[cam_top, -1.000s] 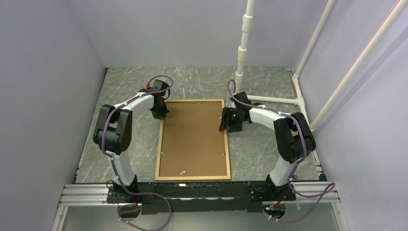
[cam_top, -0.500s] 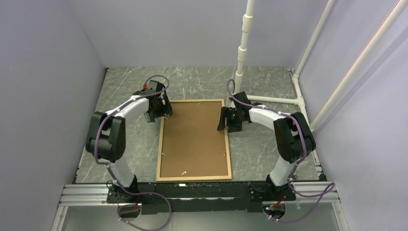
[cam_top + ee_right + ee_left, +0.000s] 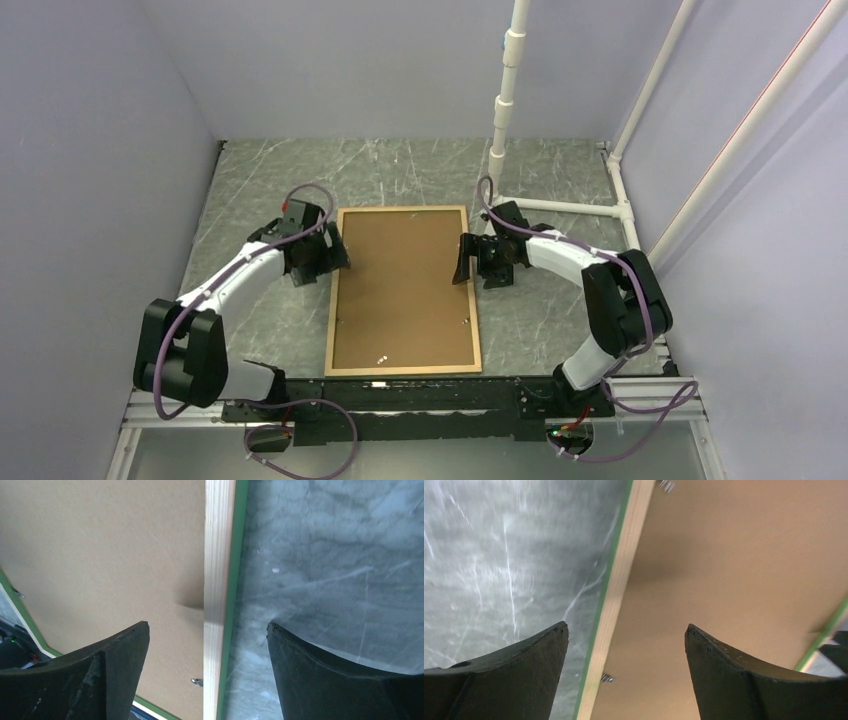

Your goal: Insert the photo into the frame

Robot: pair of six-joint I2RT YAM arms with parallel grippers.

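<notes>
The frame [image 3: 333, 300] lies flat in the middle of the table, its light wood face up. A brown backing board [image 3: 403, 285] fills it, and the photo is hidden. My left gripper [image 3: 330, 258] hovers open over the frame's left rail [image 3: 619, 580], one finger over the table and the other over the board [image 3: 734, 555]. My right gripper [image 3: 466, 262] is open astride the right rail [image 3: 219, 555] in the same way, with the board [image 3: 100, 545] to its left. Neither gripper holds anything. A small metal tab [image 3: 607, 678] shows at the rail's inner edge.
White plastic pipes [image 3: 505, 100] stand at the back right and run along the right wall. Lilac walls close in the grey marbled table [image 3: 260, 180] on three sides. An aluminium rail [image 3: 400, 400] carries both arm bases at the near edge.
The left gripper has opened and drawn back from the frame's far left corner along the left rail. The right gripper has opened wider at the right rail. The frame has not moved.
</notes>
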